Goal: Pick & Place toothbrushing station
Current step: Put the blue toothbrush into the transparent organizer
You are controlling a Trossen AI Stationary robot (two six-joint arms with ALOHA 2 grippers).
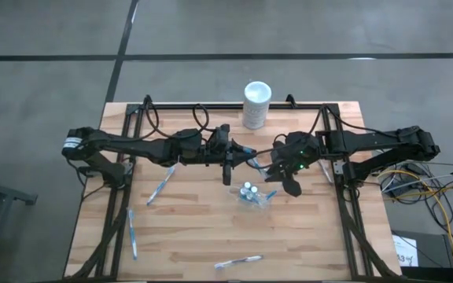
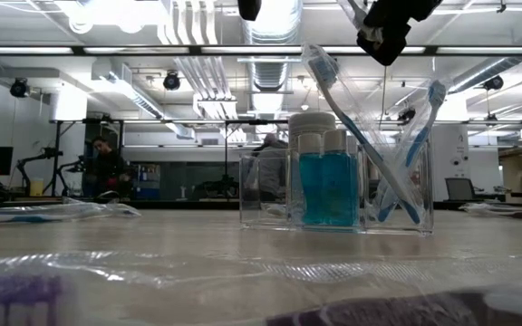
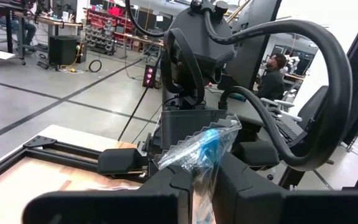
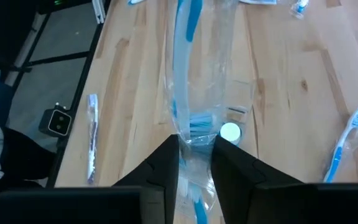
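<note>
The clear cup (image 2: 261, 192) stood near the middle of the surface (image 1: 195, 236), between the two grippers and in front of the white cylinder (image 1: 256, 104) at the far edge. We saw that it already held the teal tubes (image 2: 327, 186) with their white caps and two blue-and-white brushes (image 2: 427, 136) leaning at its right side. Above it the right gripper (image 4: 196, 144) was clenched on a wrapped toothbrush (image 4: 184, 37). It held the brush near the bristle end, with its fingers pressed into the clear wrapper from both sides, and the handle ran up to the left gripper. Just beside it, the left gripper (image 3: 194, 169) was clamped on the other end of the same wrapped toothbrush (image 3: 207, 144) and held it in the air, pointed toward the right arm. Farther out, four loose toothbrushes still lay in their wrappers on the wood: one (image 1: 162, 185) under the left arm, one (image 1: 132, 234) near the left front, one (image 1: 238, 261) at the front edge, and one by the right arm. We judged the job to be well under way but not finished. The tubes were placed, two brushes were in and another was waiting its turn. The four on the surface had yet to be collected. As for writing, we could read none. The tubes, the wrappers and the white cylinder showed no brand or label that we could make out.
</note>
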